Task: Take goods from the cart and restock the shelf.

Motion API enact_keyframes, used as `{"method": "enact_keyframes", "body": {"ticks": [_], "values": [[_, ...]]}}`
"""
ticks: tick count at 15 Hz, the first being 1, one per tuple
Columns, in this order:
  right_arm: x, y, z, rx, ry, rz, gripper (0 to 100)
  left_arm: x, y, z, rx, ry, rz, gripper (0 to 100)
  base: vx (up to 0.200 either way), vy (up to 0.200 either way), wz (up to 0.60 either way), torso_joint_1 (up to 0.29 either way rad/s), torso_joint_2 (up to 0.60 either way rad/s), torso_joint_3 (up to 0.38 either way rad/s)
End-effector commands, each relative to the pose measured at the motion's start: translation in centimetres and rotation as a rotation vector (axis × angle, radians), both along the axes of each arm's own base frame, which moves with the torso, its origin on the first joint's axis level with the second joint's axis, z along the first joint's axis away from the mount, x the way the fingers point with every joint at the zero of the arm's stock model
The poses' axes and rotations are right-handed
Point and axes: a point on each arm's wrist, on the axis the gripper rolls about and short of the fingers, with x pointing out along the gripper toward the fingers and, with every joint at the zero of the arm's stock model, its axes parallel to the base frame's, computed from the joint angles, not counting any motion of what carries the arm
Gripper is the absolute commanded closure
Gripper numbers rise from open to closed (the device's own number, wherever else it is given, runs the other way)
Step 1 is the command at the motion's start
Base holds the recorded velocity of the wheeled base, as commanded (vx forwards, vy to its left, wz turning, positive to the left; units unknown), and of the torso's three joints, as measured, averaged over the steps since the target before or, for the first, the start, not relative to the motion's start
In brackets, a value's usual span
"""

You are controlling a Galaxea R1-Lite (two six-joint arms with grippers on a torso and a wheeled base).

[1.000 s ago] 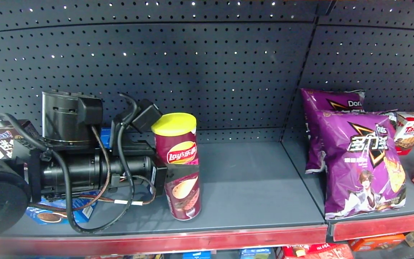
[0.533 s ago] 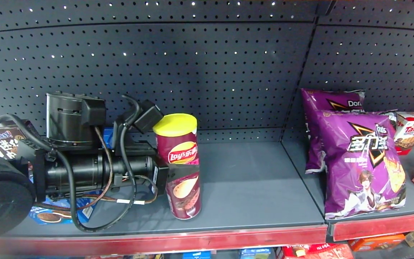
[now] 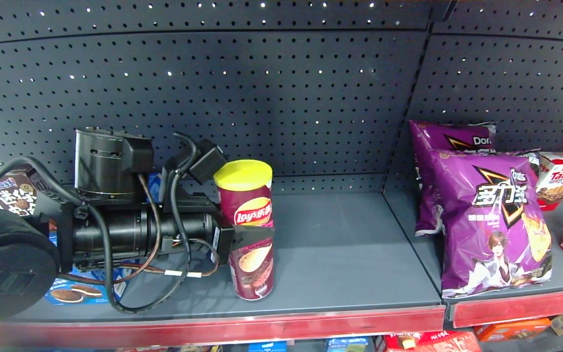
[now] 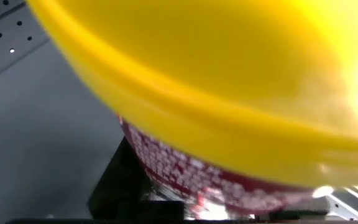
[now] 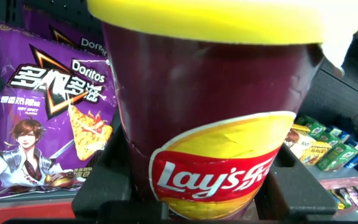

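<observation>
I'm looking at the shelf (image 3: 340, 244), where the purple bags (image 3: 487, 220) are leaning at 3 o'clock. The can (image 3: 245, 195) is standing upright at 9 o'clock from them, near the front lip. Its base is on or just above the board; I cannot tell which. My left end effector (image 3: 254, 233) is letting go of it at mid-height, coming in from 9 o'clock.

I'm judging the can as light and stiff but thin-walled, a glossy tube. It is likely slipping under a weak squeeze and denting under a hard one. Mid-body is where I'm wanting the hold, clear of the yellow lid (image 3: 242, 174), which could pop off. Being tall and narrow, it is probably tipping easily on release.

The head view is giving me the can's place and uprightness. The left wrist view is giving me the lid's rim close up, with the tube below it. The right wrist view is adding my right end effector (image 5: 197, 186), clamped on a second can (image 5: 210, 112), with the bags behind.
</observation>
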Motion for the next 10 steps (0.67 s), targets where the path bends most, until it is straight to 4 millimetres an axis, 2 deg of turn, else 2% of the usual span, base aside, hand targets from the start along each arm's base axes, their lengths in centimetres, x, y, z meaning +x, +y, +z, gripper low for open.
{"method": "enact_keyframes", "body": {"ticks": [1, 10], "values": [[0.03, -0.01, -0.04, 0.000, 0.002, 0.000, 100, 0.08, -0.04, -0.03, 0.001, 0.001, 0.000, 0, 0.000, 0.000, 0.00, 0.000, 0.00, 0.000], [0.06, 0.00, -0.04, -0.001, 0.004, 0.006, 100, -0.42, 0.26, -0.56, 0.013, 0.025, 0.003, 0, 0.000, 0.000, 0.00, 0.000, 0.00, 0.000]]}}
